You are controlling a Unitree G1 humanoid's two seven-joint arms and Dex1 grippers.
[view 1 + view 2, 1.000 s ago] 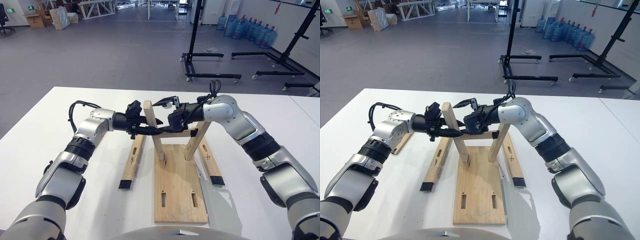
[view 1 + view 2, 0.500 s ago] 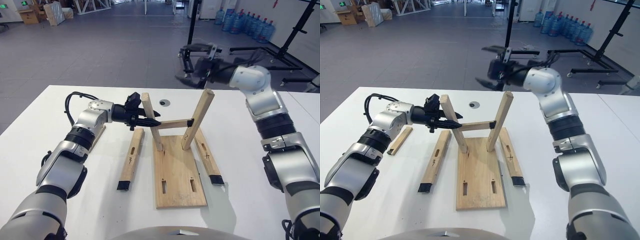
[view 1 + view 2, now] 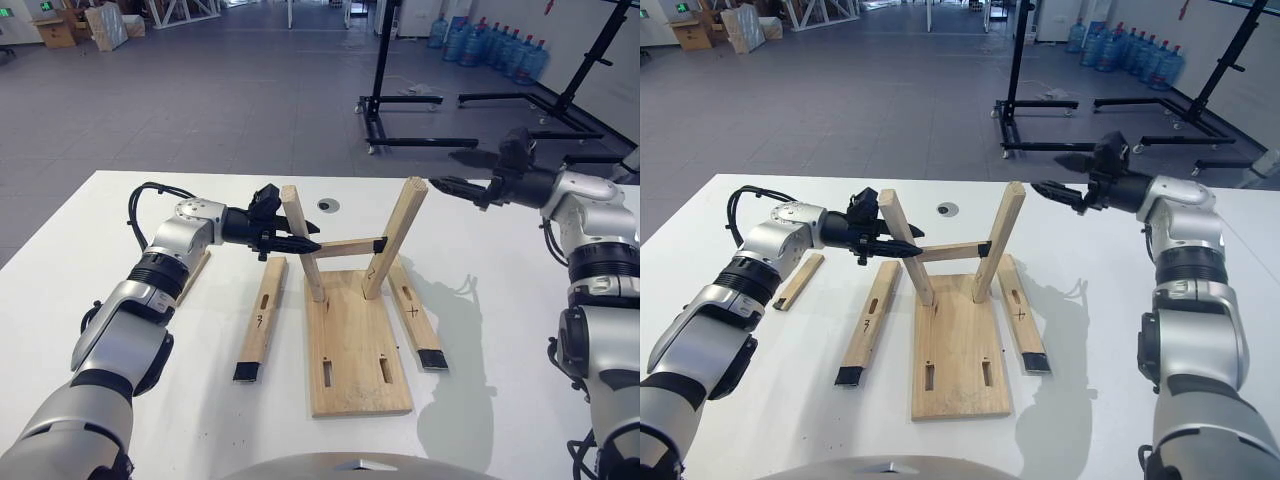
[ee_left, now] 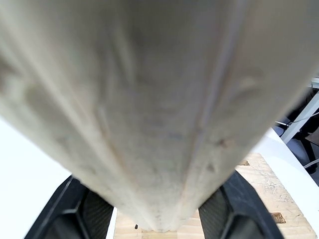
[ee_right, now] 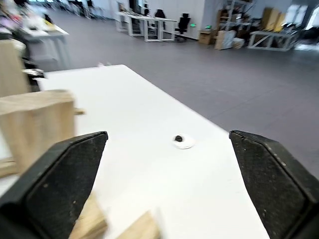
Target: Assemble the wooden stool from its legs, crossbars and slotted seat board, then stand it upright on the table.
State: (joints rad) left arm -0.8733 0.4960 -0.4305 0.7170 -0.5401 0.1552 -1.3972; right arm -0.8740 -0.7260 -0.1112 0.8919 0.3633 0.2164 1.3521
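The slotted seat board (image 3: 358,350) lies flat on the white table (image 3: 137,432). Two legs stand slanted in its far slots, the left leg (image 3: 301,240) and the right leg (image 3: 394,237), joined by a crossbar (image 3: 346,247). My left gripper (image 3: 300,243) is shut on the left leg just above the crossbar; its black fingers (image 4: 75,211) flank the wood in the left wrist view. My right gripper (image 3: 1061,173) hangs open in the air, up and to the right of the right leg's top, holding nothing.
Two loose slotted legs lie flat beside the board, one on its left (image 3: 262,318) and one on its right (image 3: 415,315). A short wooden bar (image 3: 800,280) lies at the far left. A round grommet (image 3: 328,204) sits in the table behind the legs.
My right gripper left the crossbar, rose, and swung away to the right, open. The left gripper kept its hold on the left leg.
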